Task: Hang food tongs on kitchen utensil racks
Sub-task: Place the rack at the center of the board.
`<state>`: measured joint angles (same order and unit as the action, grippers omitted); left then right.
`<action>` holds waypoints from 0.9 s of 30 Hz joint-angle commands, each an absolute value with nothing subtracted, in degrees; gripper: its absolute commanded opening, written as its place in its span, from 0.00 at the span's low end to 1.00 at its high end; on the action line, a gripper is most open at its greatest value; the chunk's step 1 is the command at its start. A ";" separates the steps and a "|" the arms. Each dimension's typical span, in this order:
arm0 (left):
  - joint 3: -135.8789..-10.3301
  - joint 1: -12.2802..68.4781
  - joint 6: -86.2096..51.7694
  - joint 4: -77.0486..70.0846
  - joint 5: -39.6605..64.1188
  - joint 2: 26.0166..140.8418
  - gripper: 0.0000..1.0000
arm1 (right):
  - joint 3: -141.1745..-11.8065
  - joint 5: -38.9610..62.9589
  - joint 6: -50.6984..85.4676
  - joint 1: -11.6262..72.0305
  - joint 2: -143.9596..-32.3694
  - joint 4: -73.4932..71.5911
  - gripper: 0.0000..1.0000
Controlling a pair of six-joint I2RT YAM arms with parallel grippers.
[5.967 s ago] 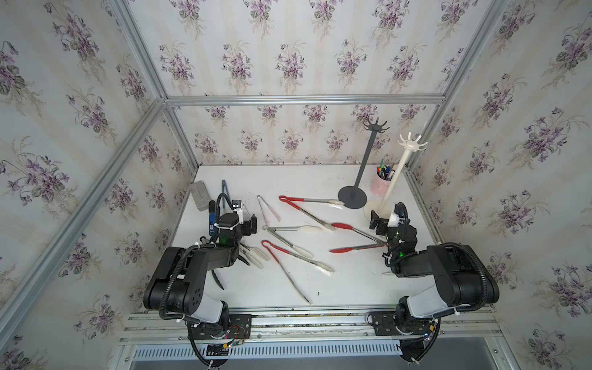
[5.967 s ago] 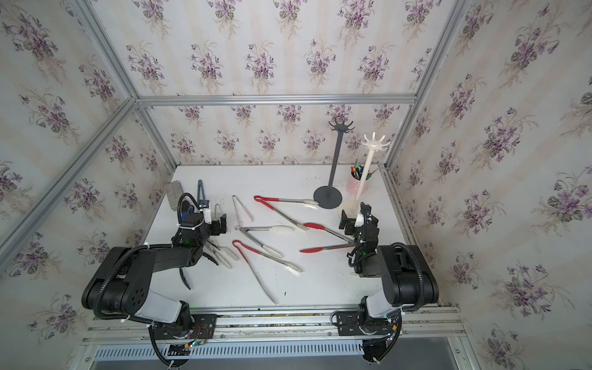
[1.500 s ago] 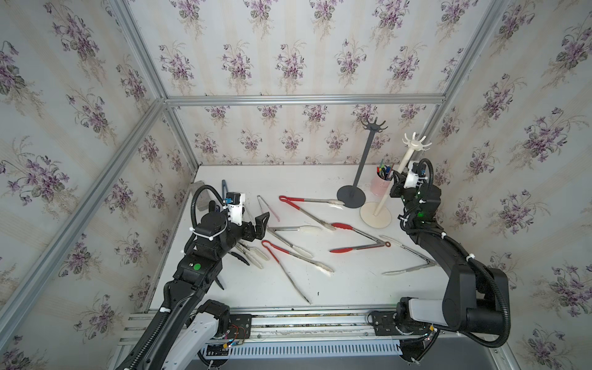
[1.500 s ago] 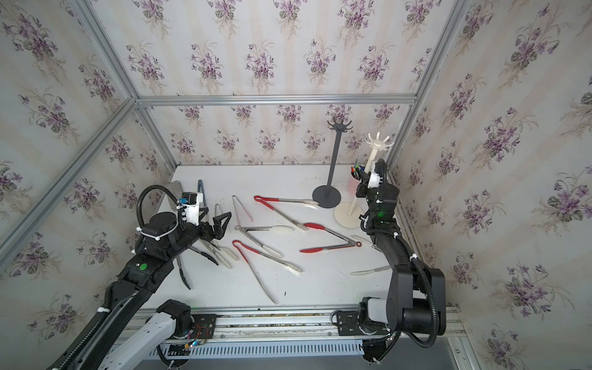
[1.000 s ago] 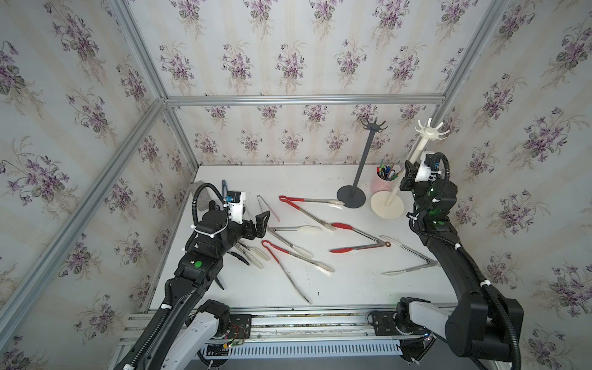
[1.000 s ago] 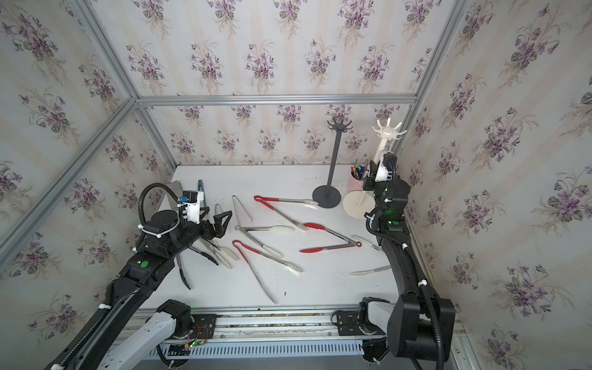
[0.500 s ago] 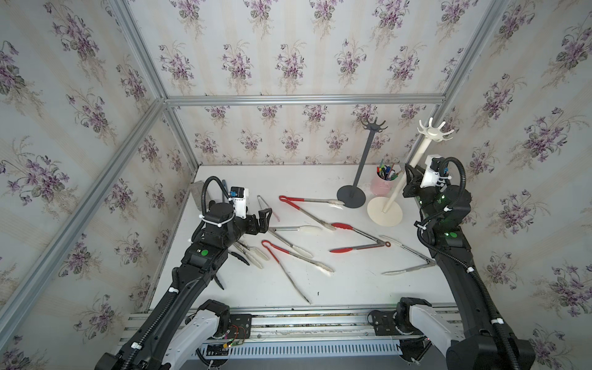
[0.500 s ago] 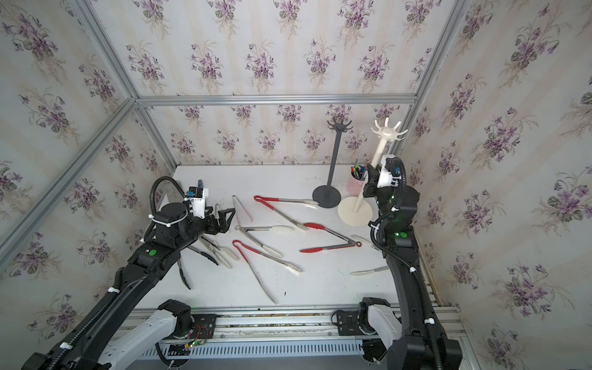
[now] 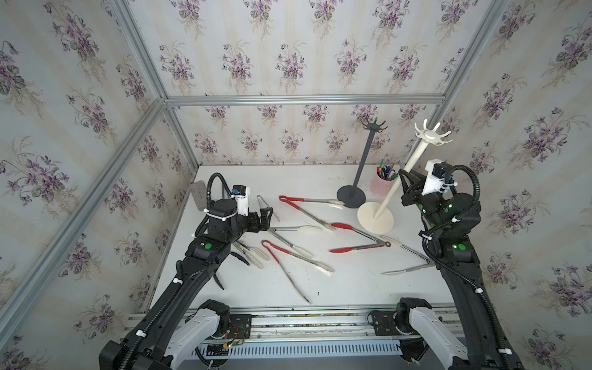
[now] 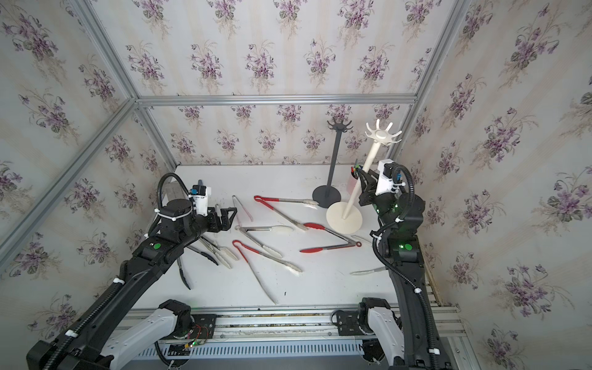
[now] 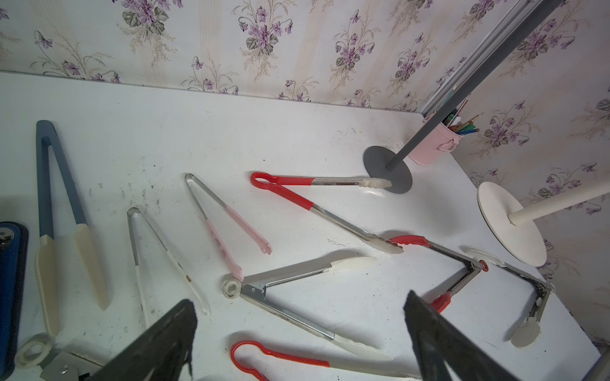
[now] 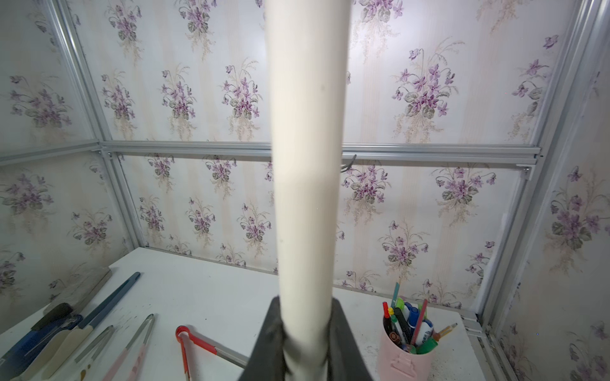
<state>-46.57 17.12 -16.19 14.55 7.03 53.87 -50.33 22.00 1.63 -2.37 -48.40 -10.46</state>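
1 white rack [image 9: 412, 163] tilted, tongs [image 9: 285, 199] flat

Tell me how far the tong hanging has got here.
Done: nothing; the hooks of the black rack and white rack are bare. In hand: right pincer shut on the white rack's pole; left pincer open, empty. Left: all the tongs lie on the table.
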 commanded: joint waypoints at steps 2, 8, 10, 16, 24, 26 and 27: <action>-46.50 17.07 -16.82 13.89 6.24 53.62 0.99 | -51.15 26.12 4.81 -0.92 -47.67 -17.10 0.00; -46.32 17.05 -17.05 13.97 6.15 53.77 0.99 | -51.83 24.17 5.34 7.59 -49.04 -18.81 0.00; -46.47 17.09 -17.33 14.19 6.41 54.05 1.00 | -52.44 22.06 4.69 11.98 -50.38 -19.69 0.00; -48.84 16.96 -19.96 18.94 3.74 56.80 0.99 | -55.40 16.94 3.66 23.38 -58.18 -25.84 0.00; -53.53 15.67 -21.09 27.17 2.03 63.18 0.99 | -64.22 13.89 1.32 33.03 -74.16 -33.71 0.00; -53.60 15.49 -21.09 27.18 1.52 63.37 1.00 | -66.56 14.12 1.64 33.87 -77.60 -34.72 0.00; -53.50 15.34 -21.08 27.28 1.15 63.44 0.99 | -67.84 14.44 1.84 34.18 -79.32 -35.33 0.00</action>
